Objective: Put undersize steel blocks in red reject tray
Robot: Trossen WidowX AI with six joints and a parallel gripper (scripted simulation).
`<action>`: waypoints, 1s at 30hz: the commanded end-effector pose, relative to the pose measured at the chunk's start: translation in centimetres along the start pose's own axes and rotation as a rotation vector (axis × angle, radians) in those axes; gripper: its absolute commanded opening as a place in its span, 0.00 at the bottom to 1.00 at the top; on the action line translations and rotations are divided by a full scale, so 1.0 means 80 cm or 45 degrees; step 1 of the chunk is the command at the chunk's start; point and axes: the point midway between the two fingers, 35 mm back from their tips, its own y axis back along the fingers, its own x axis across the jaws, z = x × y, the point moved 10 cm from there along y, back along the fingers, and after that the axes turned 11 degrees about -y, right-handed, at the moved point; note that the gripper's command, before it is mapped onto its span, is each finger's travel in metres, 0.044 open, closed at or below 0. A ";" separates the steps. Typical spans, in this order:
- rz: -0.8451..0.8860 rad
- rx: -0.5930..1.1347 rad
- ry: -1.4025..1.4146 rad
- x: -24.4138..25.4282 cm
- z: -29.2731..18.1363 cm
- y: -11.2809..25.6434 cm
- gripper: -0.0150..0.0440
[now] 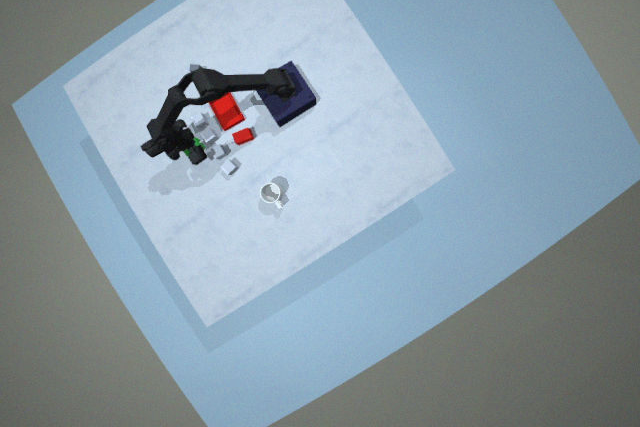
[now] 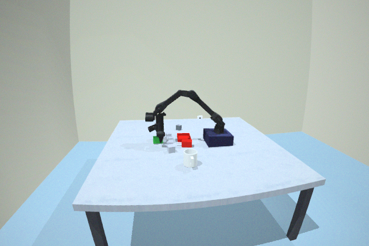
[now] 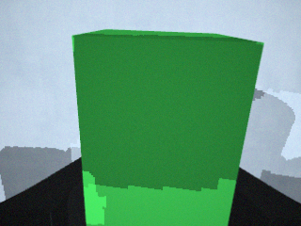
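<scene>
Wrist shows fingers gripping green gauge [image 1: 198, 142] [image 2: 156, 139] [image 3: 162, 113]; exterior shows mug [image 2: 190, 158].

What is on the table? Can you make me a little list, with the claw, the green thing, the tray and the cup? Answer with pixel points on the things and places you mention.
claw [image 1: 187, 149] [image 2: 161, 141]: shut on the green gauge
green gauge [image 1: 197, 142] [image 2: 156, 140] [image 3: 160, 113]: between the claw's fingers
reject tray [image 1: 233, 117] [image 2: 183, 138]: red, near the pale blocks
red block [image 1: 241, 136] [image 2: 187, 143]: beside the tray
mug [image 1: 269, 193] [image 2: 189, 158]: white, upright
arm base [image 1: 297, 113] [image 2: 220, 140]: dark blue
</scene>
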 end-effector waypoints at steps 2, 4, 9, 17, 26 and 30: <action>-0.007 -0.003 0.006 -0.001 -0.003 0.001 0.25; -0.007 -0.003 0.006 -0.001 -0.003 0.001 0.25; -0.007 -0.003 0.006 -0.001 -0.005 0.001 0.25; -0.007 -0.003 0.006 -0.002 -0.007 0.001 0.25; -0.007 -0.002 0.006 -0.002 -0.009 0.001 0.25; -0.007 -0.002 0.006 -0.003 -0.011 0.001 0.25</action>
